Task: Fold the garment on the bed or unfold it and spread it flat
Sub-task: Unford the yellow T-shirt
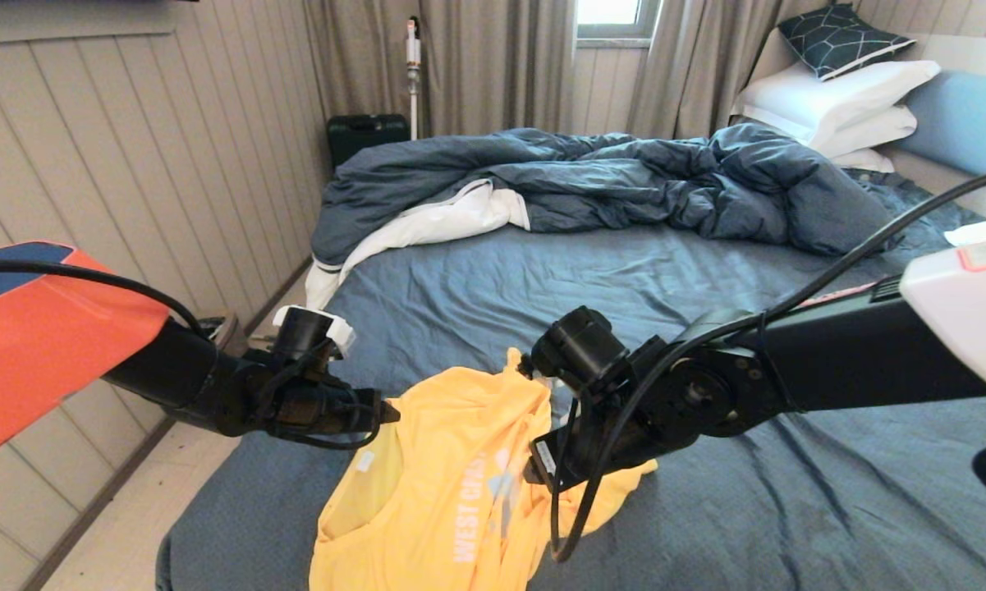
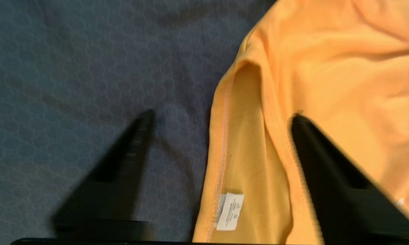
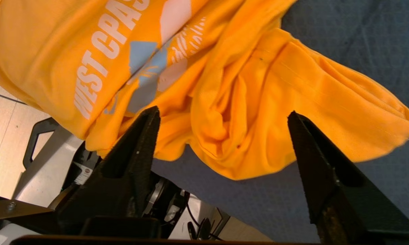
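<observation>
Head view: a bright yellow T-shirt (image 1: pixel 451 484) lies crumpled at the near edge of the bed (image 1: pixel 665 279), part of it hanging over that edge, its white lettering running lengthwise toward the robot. The left gripper (image 1: pixel 382 410) sits at the shirt's left border; the right gripper (image 1: pixel 542 460) hangs over the shirt's right side, its fingertips largely hidden behind the wrist. A rumpled dark-blue duvet (image 1: pixel 624 180) is piled well beyond the shirt, toward the white pillows (image 1: pixel 837 103).

Left wrist view: the left gripper (image 2: pixel 221 119) stands spread, one finger over the slate-blue sheet (image 2: pixel 71 68) and the other over yellow cloth, so a hemmed edge of the T-shirt (image 2: pixel 327 68) and its white care label (image 2: pixel 231 211) lie between them. Nothing is pinched.

Right wrist view: the right gripper (image 3: pixel 223 117) is also spread and empty, its fingers straddling a bunched fold of the T-shirt (image 3: pixel 245 102), which appears to lie just below, though contact cannot be judged.

Both arms are about equally near the shirt, one on each flank; the next pinch likely depends on each closing over the cloth already between its fingers.
</observation>
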